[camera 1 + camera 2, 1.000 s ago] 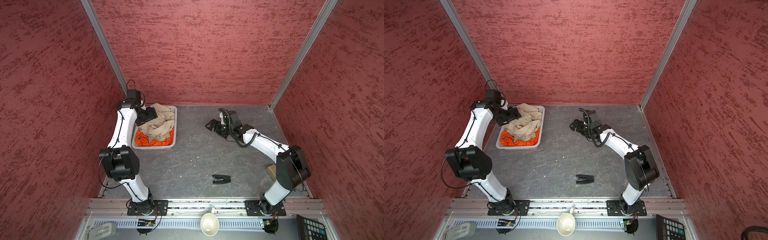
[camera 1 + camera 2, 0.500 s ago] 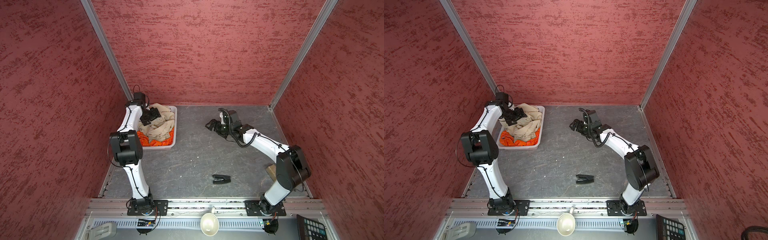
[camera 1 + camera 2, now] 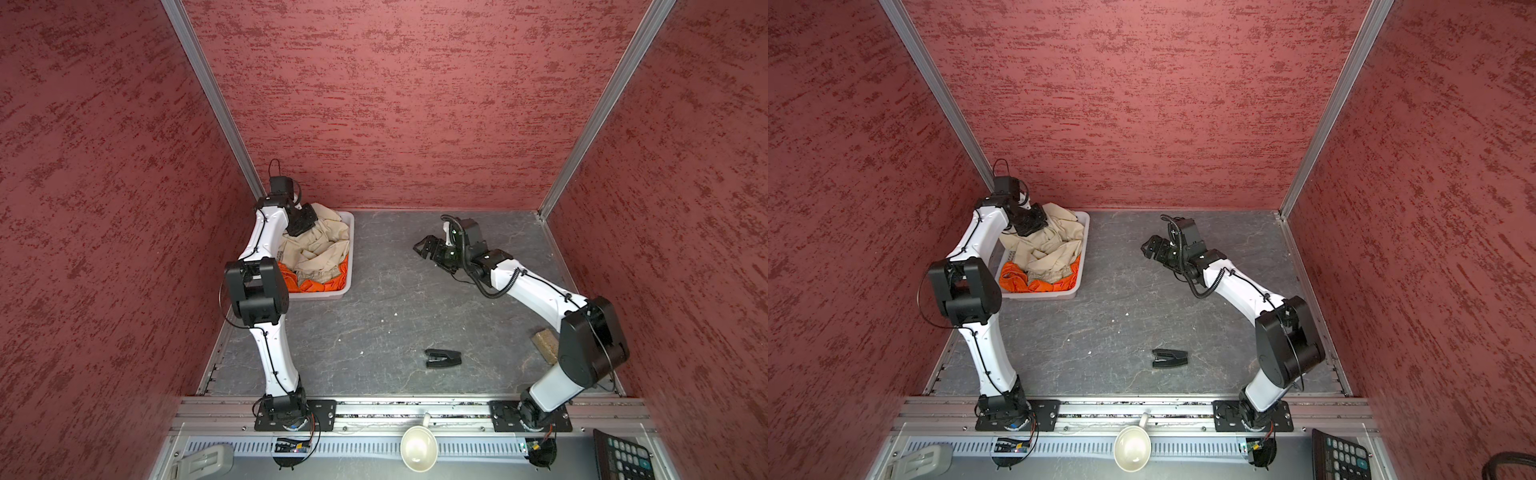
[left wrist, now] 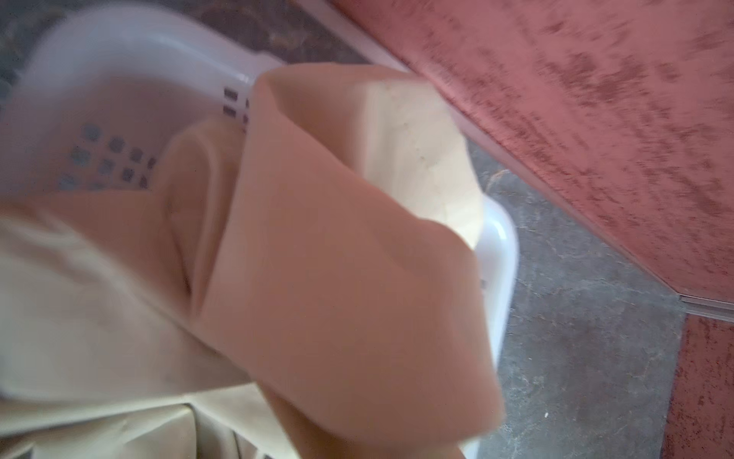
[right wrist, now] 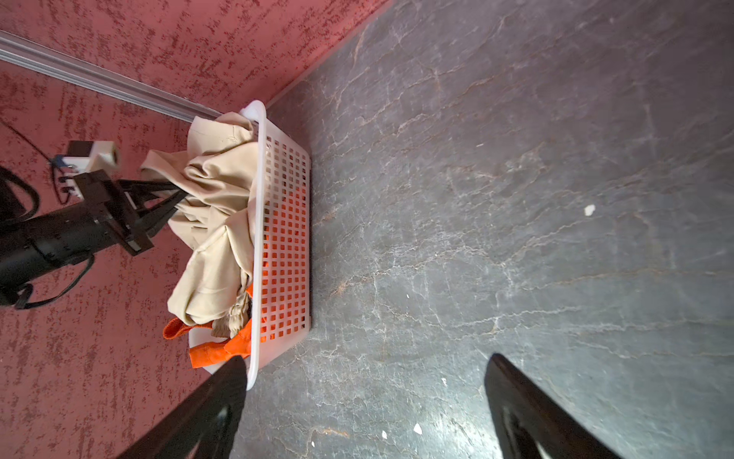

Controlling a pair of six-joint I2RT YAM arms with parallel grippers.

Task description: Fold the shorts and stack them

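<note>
We find the left end effector [image 5: 180, 194] closed, its fingers meeting on a fold of the beige shorts [image 5: 214, 206]. The grip sits at the end of the white basket [image 5: 258, 238] nearest the back wall. The right wrist view alone shows this pinch from the side. In both top views the black body of the left end effector [image 3: 305, 222] covers the contact point. The left wrist view shows no fingers, only blurred beige cloth raised close to the lens above the basket rim.

The right end effector [image 5: 365, 357] is wide apart and holds nothing. It hangs over the bare grey table [image 3: 374, 324], well apart from the basket.

The rest of the beige shorts lies crumpled in the basket, on top of the orange shorts [image 3: 322, 284], which show at the near end. The right wrist view also shows orange through the perforated side wall.

Only the top views show a black clip-shaped object [image 3: 442, 358] on the table, near the front edge.
</note>
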